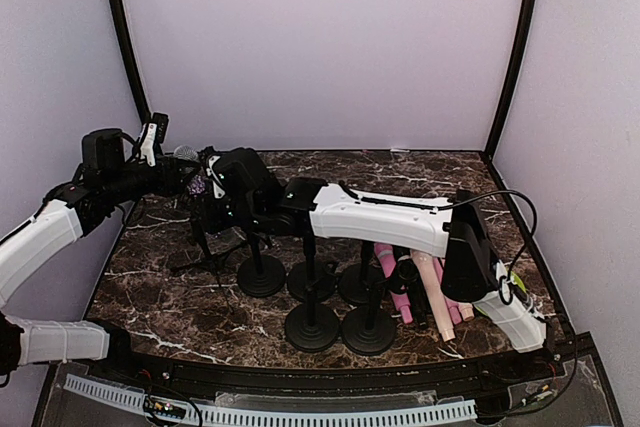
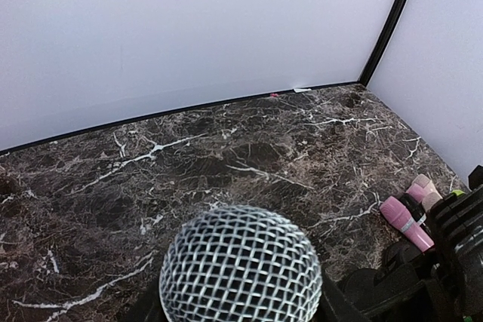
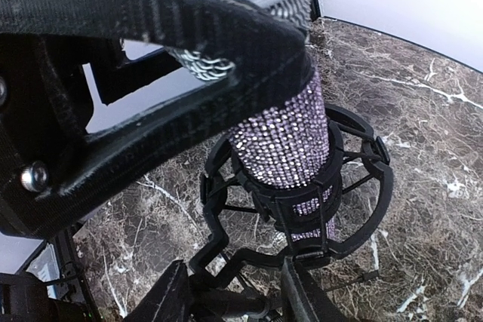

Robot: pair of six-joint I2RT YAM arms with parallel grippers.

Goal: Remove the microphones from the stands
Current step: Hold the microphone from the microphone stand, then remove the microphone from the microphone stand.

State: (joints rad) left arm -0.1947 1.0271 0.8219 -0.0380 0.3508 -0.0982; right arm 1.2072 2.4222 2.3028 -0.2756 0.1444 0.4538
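Observation:
The microphone point(image 1: 186, 155) has a silver mesh head and a purple glitter body point(image 3: 283, 141). It stands upright in the black shock mount point(image 3: 362, 209) of a tripod stand point(image 1: 205, 242) at the table's left. My left gripper point(image 1: 190, 169) is shut on the microphone just below the head. The mesh head point(image 2: 240, 269) fills the bottom of the left wrist view between the fingers. My right gripper point(image 1: 215, 215) reaches across from the right. Its fingers point(image 3: 167, 295) are open around the stand's bracket below the mount.
Several black round-base stands point(image 1: 312, 327) cluster at the table's centre front. Pink and cream microphones point(image 1: 420, 287) lie to their right, one also showing in the left wrist view point(image 2: 407, 222). Enclosure walls close in the back and sides.

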